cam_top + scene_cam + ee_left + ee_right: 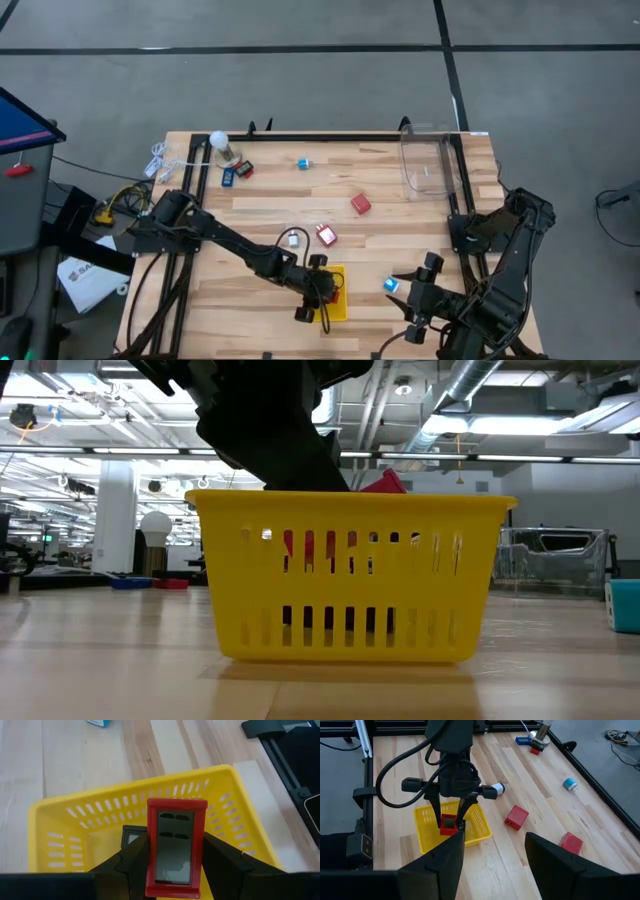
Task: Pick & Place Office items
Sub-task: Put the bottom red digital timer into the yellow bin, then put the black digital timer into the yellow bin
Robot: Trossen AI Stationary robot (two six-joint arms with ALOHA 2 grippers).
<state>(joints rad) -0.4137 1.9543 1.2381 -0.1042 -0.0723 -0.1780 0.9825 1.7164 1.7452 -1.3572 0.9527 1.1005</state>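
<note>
From where I sit, the bench (pixel 400 190) fills the middle of the high view, pale wood with loose office items scattered across its centre and upper part. The yellow basket (pixel 336 296) stands at the lower centre; I judge it is the drop point, close to both arms so neither has far to reach.

My left end effector (pixel 174 865) hangs directly above the basket, clamped on a flat red-framed piece (pixel 175 847). It holds the piece upright by its side edges, I think so the piece can go straight down between the walls. A dark item (pixel 131 836) already lies on the basket floor below.

My right end effector (pixel 492 862) waits at the lower right of the high view, fingers apart and empty, with a blue block (pixel 390 285) just beside it.

Two red blocks (pixel 360 204) sit mid-bench, well apart from either arm, and a small blue clip (pixel 301 163) lies in the upper centre.
</note>
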